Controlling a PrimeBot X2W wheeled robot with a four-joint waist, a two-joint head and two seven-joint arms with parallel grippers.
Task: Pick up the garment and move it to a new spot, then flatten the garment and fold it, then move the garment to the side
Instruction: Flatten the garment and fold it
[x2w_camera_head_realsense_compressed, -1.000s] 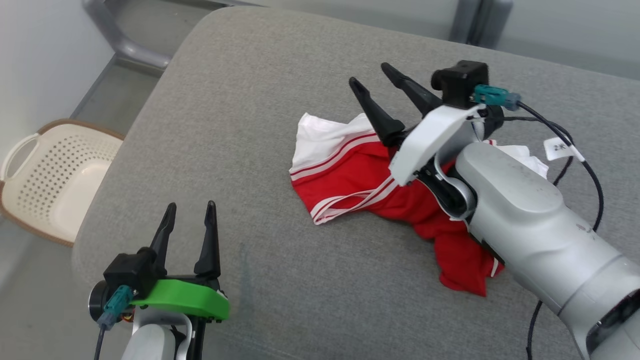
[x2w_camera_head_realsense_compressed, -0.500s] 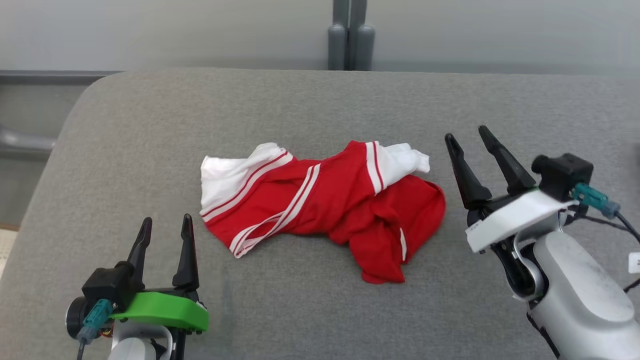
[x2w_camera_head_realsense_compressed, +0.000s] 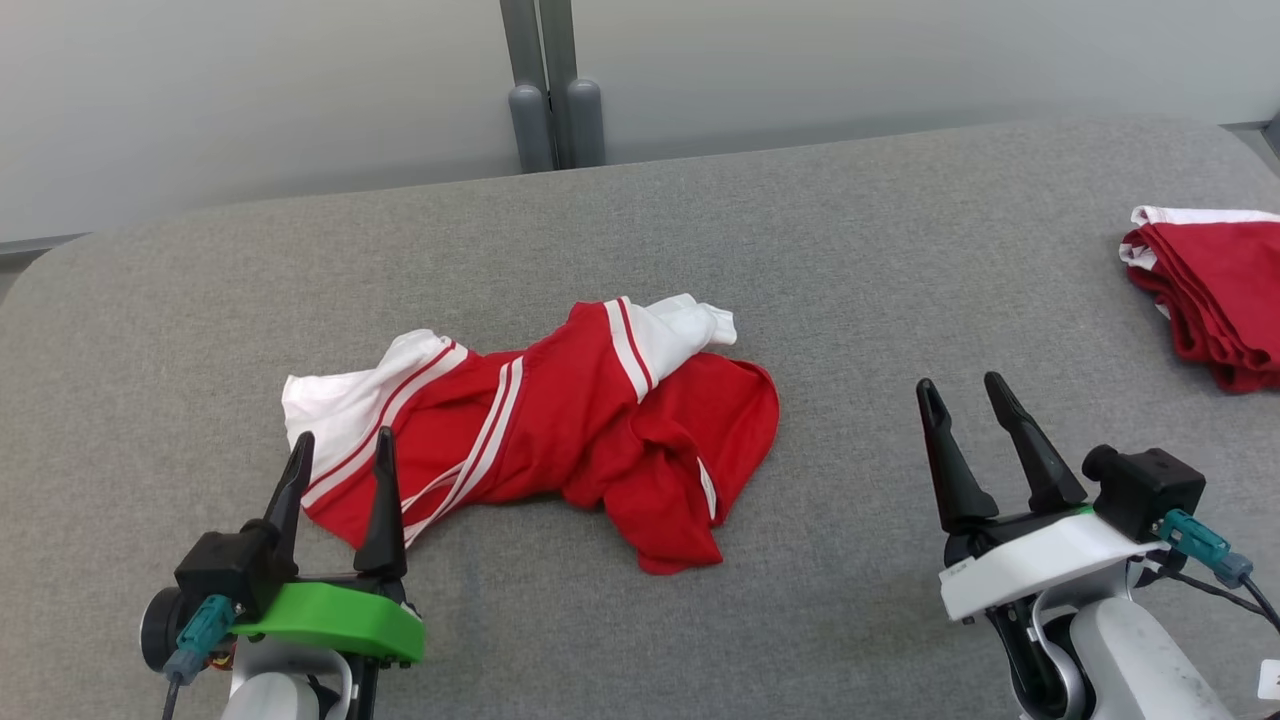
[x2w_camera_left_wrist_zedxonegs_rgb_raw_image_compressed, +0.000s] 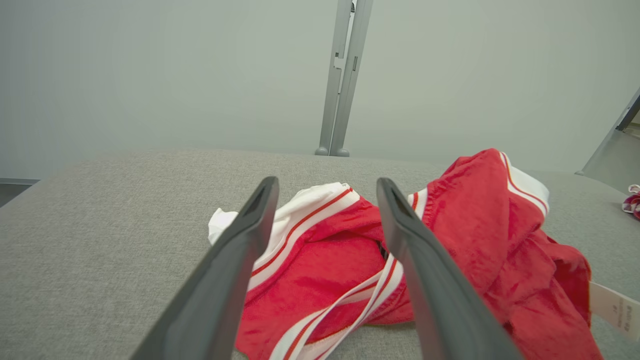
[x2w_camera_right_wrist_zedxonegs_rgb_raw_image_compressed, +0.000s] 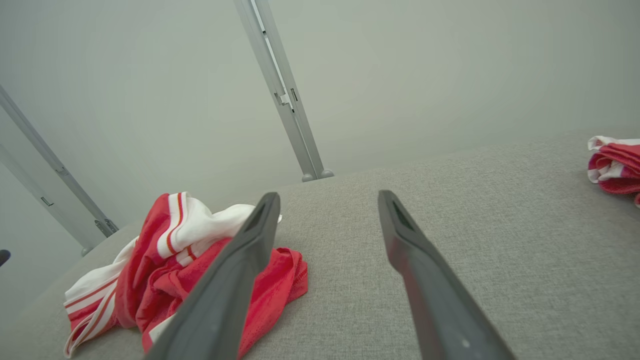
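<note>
Garment (x2w_camera_head_realsense_compressed: 600, 440): red with white striped bands, lying in a crumpled heap at mid-cushion, not yet flattened.
Placement: probably central so that both arms can reach it for spreading.
Left gripper (x2w_camera_head_realsense_compressed: 344, 440): fingers spread wide and holding nothing. The tips are at the garment's near-left edge, likely lined up on that corner.
Right gripper (x2w_camera_head_realsense_compressed: 960, 385): spread wide and empty, over bare cushion apart from the garment's right side.
Tag (x2w_camera_left_wrist_zedxonegs_rgb_raw_image_compressed: 614, 306): white, at the garment's hem. Print too small to read.
Cushion (x2w_camera_head_realsense_compressed: 800, 230): grey fabric.
Folded pile (x2w_camera_head_realsense_compressed: 1210, 310): red and white, at the far right edge, probably finished pieces set aside.
</note>
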